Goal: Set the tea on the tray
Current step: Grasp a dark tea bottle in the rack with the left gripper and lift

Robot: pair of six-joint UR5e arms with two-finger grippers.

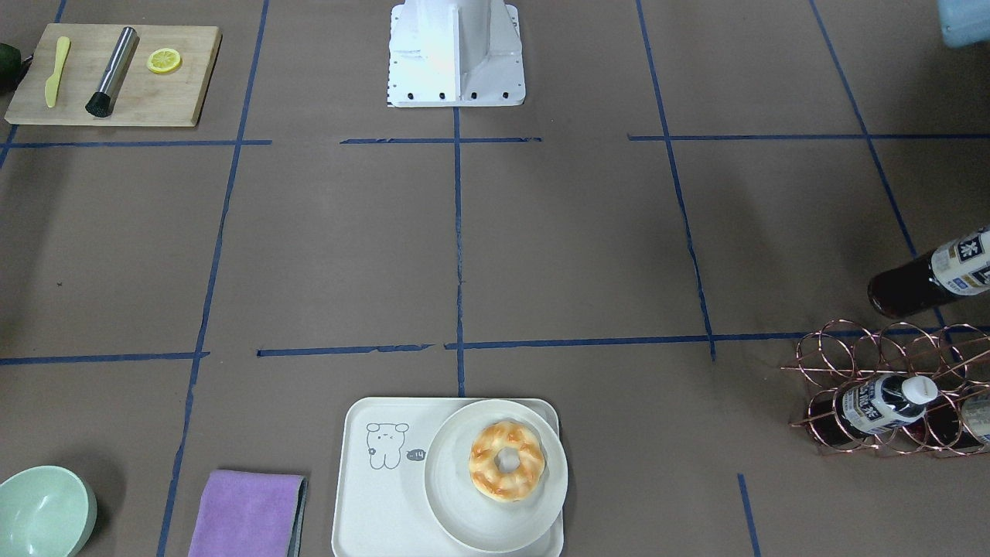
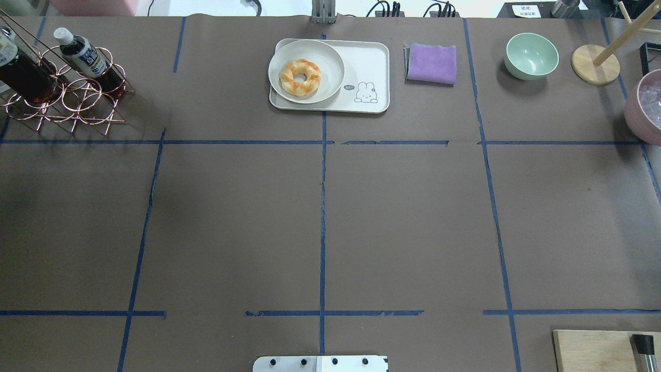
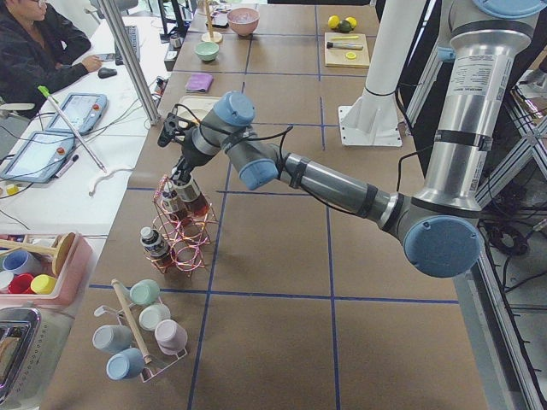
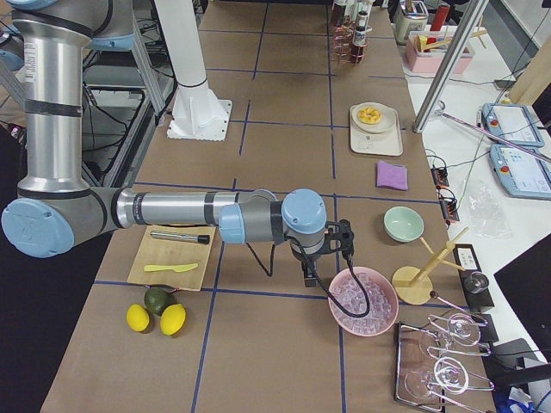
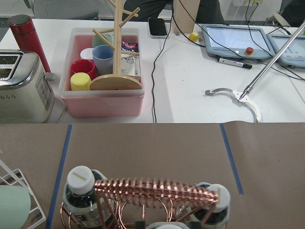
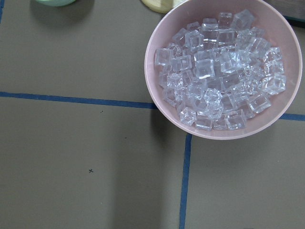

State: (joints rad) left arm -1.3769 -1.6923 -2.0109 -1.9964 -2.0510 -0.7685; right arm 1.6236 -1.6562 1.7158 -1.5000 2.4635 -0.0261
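The off-white tray (image 1: 371, 495) with a drawn bear lies at the table's far middle edge (image 2: 367, 62). A round plate (image 1: 456, 518) carrying a doughnut (image 1: 506, 460) covers half of it. One tea bottle (image 1: 928, 275) is tilted above the copper wire rack (image 1: 858, 348), and another tea bottle (image 1: 882, 406) lies inside the rack. My left gripper (image 3: 178, 175) is right at the top of a bottle at the rack; it is closed on the bottle. My right gripper (image 4: 310, 277) hangs beside the ice bowl; its state is unclear.
A purple cloth (image 1: 247, 514) and a green bowl (image 1: 42, 510) are to the right of the tray. A wooden board (image 1: 116, 73) holds tools and a lemon slice. A pink bowl of ice (image 6: 224, 71) and a wooden mug tree (image 2: 594, 64) stand on my right. A person (image 3: 38, 51) sits beyond the table.
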